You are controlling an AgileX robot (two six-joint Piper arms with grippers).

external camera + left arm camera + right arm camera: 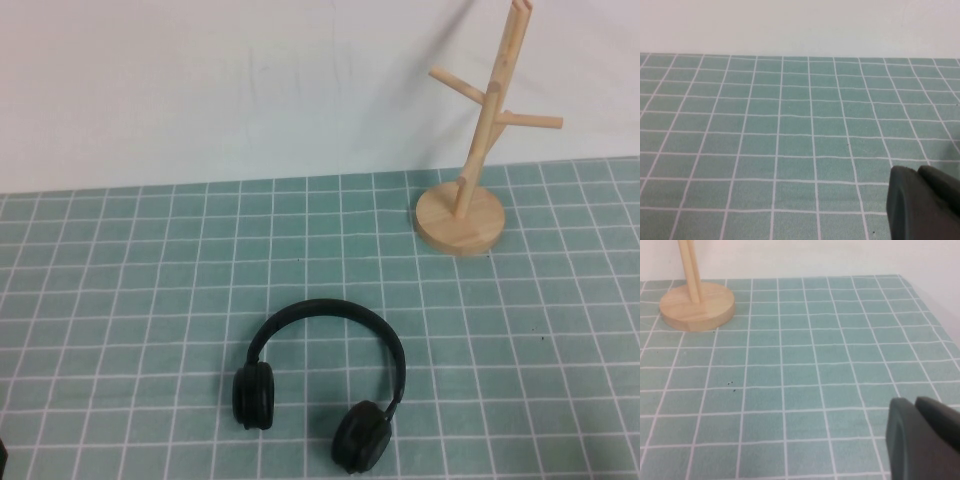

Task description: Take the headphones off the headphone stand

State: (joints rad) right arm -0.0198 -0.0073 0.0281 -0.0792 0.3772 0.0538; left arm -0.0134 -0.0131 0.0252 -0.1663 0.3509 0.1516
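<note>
Covering the whole scene is the worktop (120,300), a teal cloth ruled with a white grid and backed by a plain white wall. Next in size, the headphone stand (480,140) rises at the far right of the worktop, its slanted pole and bare pegs on a round disc base; the right wrist view shows that base (697,307) and the foot of the pole. The headphones (320,385) lie flat on the worktop near the front centre, well apart from the stand, headband arched toward the far side and both ear cups toward the robot. The left gripper (925,205) shows only as a dark block at the corner of its wrist view, over bare grid. The right gripper (925,440) appears likewise, over grid with the stand's base well beyond it. The headphones show in neither wrist view, so they lie away from both sets of jaws, and both sets of jaws are shut.
</note>
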